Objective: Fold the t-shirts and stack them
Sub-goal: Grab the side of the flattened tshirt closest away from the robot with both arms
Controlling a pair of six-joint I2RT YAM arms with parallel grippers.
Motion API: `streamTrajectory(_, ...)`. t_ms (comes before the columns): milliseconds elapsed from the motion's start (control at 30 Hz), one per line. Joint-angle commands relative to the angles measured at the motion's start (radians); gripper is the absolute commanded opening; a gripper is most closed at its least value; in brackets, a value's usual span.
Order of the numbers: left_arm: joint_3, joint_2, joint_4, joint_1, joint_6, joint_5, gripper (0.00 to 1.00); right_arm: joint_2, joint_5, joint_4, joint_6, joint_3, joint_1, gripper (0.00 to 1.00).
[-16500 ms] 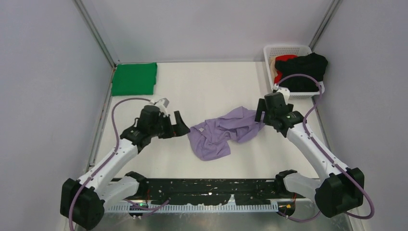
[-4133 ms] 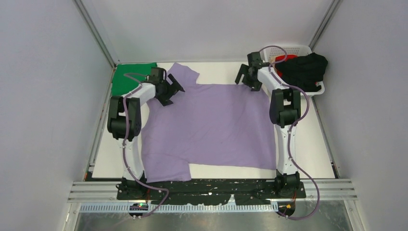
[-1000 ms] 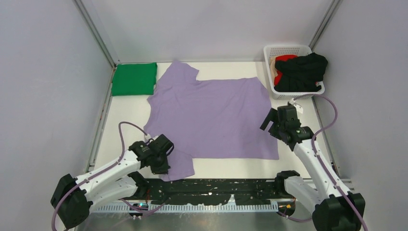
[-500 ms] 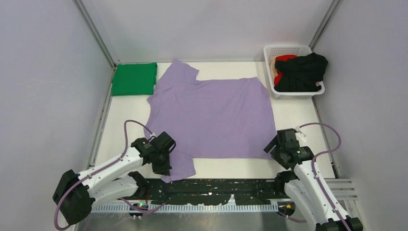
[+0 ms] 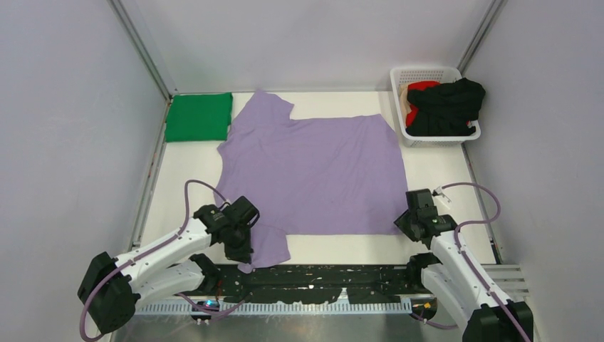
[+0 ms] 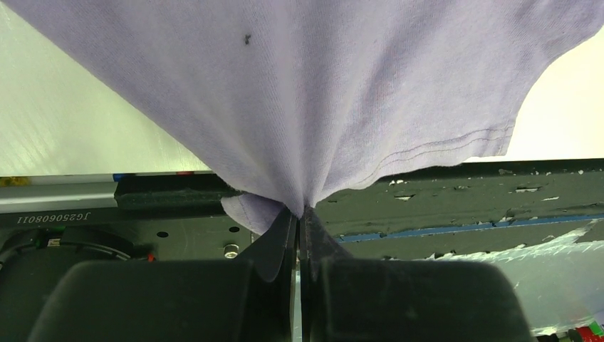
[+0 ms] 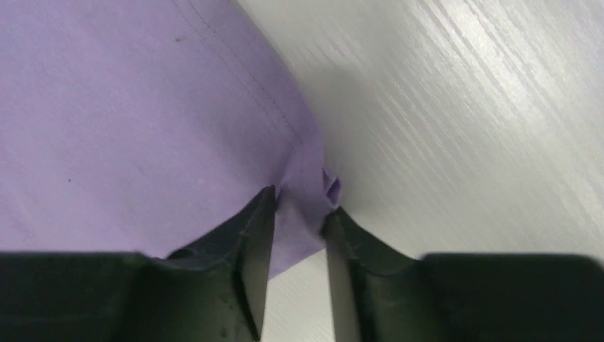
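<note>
The lavender t-shirt [image 5: 313,171] lies spread flat on the table, and it fills the upper part of the left wrist view [image 6: 299,85]. My left gripper [image 5: 242,251] is shut on its near left sleeve edge, the cloth pulled to a point between the jaws [image 6: 303,211]. My right gripper [image 5: 407,221] is at the shirt's near right hem corner. Its jaws [image 7: 299,203] stand narrowly open with the puckered corner [image 7: 313,187] between the fingertips. A folded green t-shirt [image 5: 199,117] lies at the far left. Black [image 5: 450,107] and red [image 5: 422,87] t-shirts sit in the basket.
The white perforated basket [image 5: 426,72] stands at the far right corner. Grey walls enclose the table on three sides. The black base rail [image 5: 320,274] runs along the near edge, just under the left gripper.
My right arm has drawn back toward the near edge to the shirt's near right corner, and its jaws have narrowed round the corner. The left gripper keeps its hold on the sleeve.
</note>
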Motion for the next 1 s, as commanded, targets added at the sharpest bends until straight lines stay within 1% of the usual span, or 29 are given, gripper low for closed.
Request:
streamTrajectory(0,0.015,0.000,0.001,-0.003,0.019,0.029,0.00,0.042,0.037,0.102,-0.025,0.005,-0.003,0.31)
streamTrajectory(33,0.022,0.006,0.009,0.000,0.026,0.029,0.00,0.047,0.047,0.107,-0.045,0.009,-0.003,0.25)
streamTrajectory(67,0.029,0.013,0.025,0.008,0.040,0.041,0.00,0.056,0.054,0.116,-0.055,0.014,-0.003,0.22)
streamTrajectory(100,0.039,0.019,0.042,0.021,0.057,0.056,0.00,0.059,0.064,0.126,-0.079,0.016,-0.003,0.15)
streamTrajectory(167,0.060,0.028,0.088,0.051,0.100,0.105,0.00,0.066,0.060,0.143,-0.115,0.032,-0.002,0.07)
streamTrajectory(200,0.070,0.031,0.101,0.066,0.119,0.126,0.00,0.069,0.047,0.147,-0.142,0.043,-0.002,0.06)
streamTrajectory(333,0.127,0.060,0.096,0.140,0.198,0.222,0.00,0.076,0.027,0.148,-0.213,0.094,-0.002,0.05)
streamTrajectory(500,0.148,0.143,0.106,0.248,0.245,0.455,0.00,0.108,-0.017,0.117,-0.257,0.169,-0.003,0.05)
streamTrajectory(600,0.200,0.213,0.077,0.291,0.277,0.528,0.00,0.146,-0.038,0.106,-0.274,0.207,-0.003,0.05)
streamTrajectory(767,0.288,0.279,0.057,0.392,0.292,0.607,0.00,0.222,-0.072,0.100,-0.295,0.281,-0.002,0.05)
streamTrajectory(900,0.358,0.331,0.007,0.483,0.284,0.590,0.00,0.270,-0.078,0.090,-0.307,0.335,-0.003,0.05)
streamTrajectory(967,0.385,0.356,0.012,0.519,0.262,0.587,0.00,0.289,-0.077,0.089,-0.309,0.357,-0.003,0.05)
